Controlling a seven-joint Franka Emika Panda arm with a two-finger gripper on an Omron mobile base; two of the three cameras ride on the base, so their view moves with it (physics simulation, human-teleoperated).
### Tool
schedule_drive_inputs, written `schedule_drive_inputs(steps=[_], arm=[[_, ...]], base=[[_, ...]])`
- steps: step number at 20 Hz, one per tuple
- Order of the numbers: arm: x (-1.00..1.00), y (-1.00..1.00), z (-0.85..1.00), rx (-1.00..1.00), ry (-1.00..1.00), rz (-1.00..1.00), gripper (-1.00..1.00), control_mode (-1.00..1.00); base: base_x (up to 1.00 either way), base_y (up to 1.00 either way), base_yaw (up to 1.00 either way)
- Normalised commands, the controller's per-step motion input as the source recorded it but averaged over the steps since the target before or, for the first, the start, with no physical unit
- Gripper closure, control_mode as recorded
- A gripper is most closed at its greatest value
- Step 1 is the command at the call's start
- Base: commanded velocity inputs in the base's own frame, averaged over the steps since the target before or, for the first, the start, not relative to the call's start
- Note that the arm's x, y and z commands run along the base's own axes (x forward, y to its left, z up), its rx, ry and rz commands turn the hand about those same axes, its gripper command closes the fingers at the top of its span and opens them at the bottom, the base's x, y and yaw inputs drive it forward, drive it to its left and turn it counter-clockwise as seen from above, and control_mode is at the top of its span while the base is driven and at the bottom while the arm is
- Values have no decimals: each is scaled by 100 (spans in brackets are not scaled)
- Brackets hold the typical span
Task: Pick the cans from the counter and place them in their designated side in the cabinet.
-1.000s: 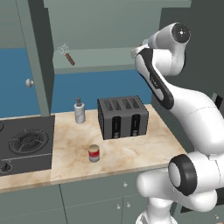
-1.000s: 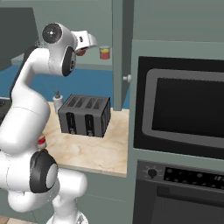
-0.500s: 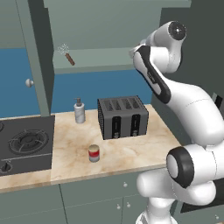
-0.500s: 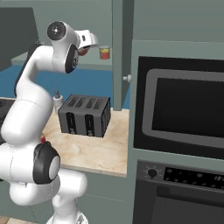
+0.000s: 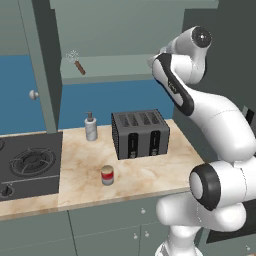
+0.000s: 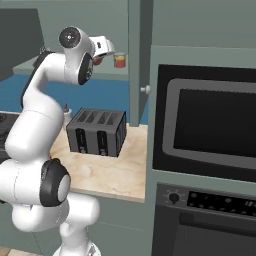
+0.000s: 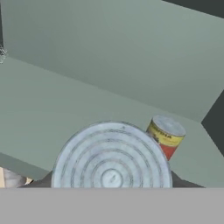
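The grey-green cabinet (image 5: 115, 30) fills the upper wall, its door panel (image 5: 42, 65) swung open at the left and one long shelf board (image 7: 65, 105) running across it. Below it the beige marble table (image 5: 130, 172) carries a black stove top (image 5: 27, 165) at its left end and a dark toaster (image 5: 140, 134) towards the back. The white arm (image 5: 200, 110) rises from the base and bends up to shelf height.

A pale bottle (image 5: 90, 127) with a dark pump top stands on the table left of the toaster. A red can (image 5: 107, 175) with a pale band stands upright on the table, in front of the toaster and just right of the stove top. A brown-handled whisk (image 5: 77, 63) lies on the shelf near its left end.

The tool (image 6: 102, 54) is up at the shelf, clamped on a can whose ringed grey top (image 7: 111, 159) looms large in the hand view. Just beyond it, another can (image 7: 166, 135) stands upright on the shelf near the right-hand wall.
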Motion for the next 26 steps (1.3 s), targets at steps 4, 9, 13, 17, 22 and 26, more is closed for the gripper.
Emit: schedule_drive_inputs(steps=[4, 9, 13, 17, 22, 26], arm=[[20, -3, 0, -2, 0, 1, 100, -100], [25, -1, 0, -1, 0, 1, 100, -100], [23, 0, -1, -1, 2, 1, 100, -100], [22, 0, -2, -1, 3, 1, 100, -100], [21, 0, -6, -1, 4, 1, 100, -100], [18, -1, -10, -1, 3, 1, 100, -100]], base=[[0, 0, 0], [0, 0, 0], [0, 0, 0], [0, 0, 0], [0, 0, 0], [0, 0, 0]])
